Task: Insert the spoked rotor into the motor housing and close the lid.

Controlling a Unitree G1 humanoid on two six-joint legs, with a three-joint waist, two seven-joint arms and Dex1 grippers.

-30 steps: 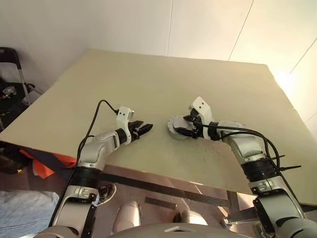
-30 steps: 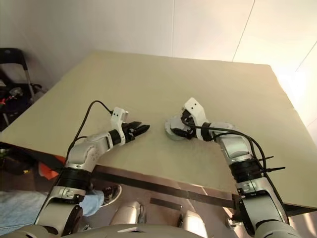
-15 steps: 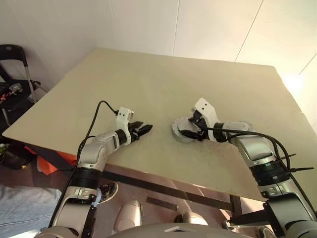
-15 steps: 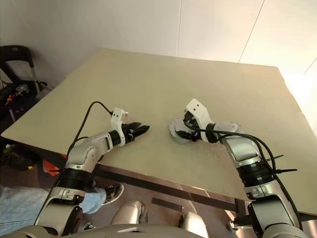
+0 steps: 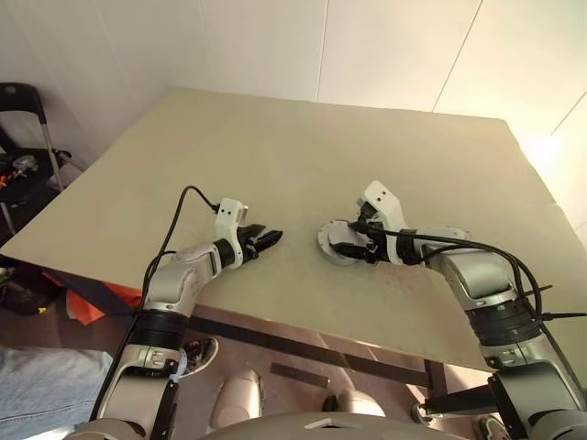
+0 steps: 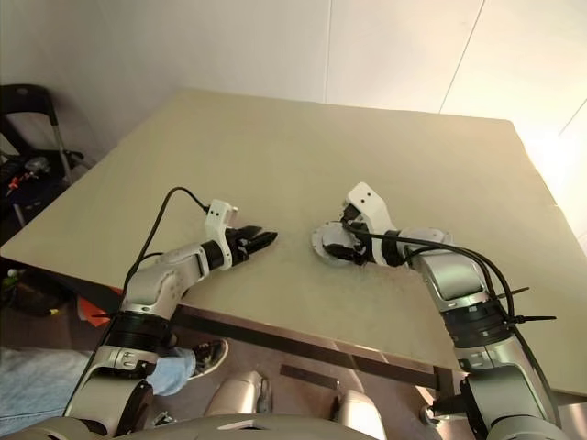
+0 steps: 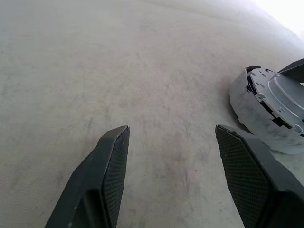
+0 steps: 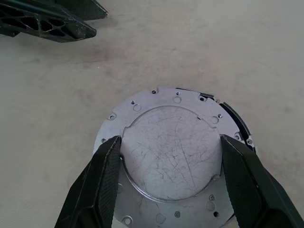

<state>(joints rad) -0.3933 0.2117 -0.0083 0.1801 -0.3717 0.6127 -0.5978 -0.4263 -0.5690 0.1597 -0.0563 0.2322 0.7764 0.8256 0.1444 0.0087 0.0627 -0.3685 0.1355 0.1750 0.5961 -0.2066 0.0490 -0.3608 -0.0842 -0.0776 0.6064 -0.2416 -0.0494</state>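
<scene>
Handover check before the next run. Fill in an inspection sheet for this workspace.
Surface: beige table, bare apart from the assembly.
Job's things: lid sits on the housing, slightly offset; rotor cannot be seen.
Clutter: nothing seen.
Grippers: left gripper open over bare table; right gripper closed on the lid.
Cables: black cable on left arm, more on right.
Surroundings: white wall, black frame at left.

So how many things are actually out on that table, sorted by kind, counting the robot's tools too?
Round grey motor parts: 1, the lid sitting on the motor housing, one stack.
Robot tools: 2, the left tool and the right tool, the left open and holding nothing, the right gripping the lid.
Tables: 1, the beige table.
Total: 4
</scene>
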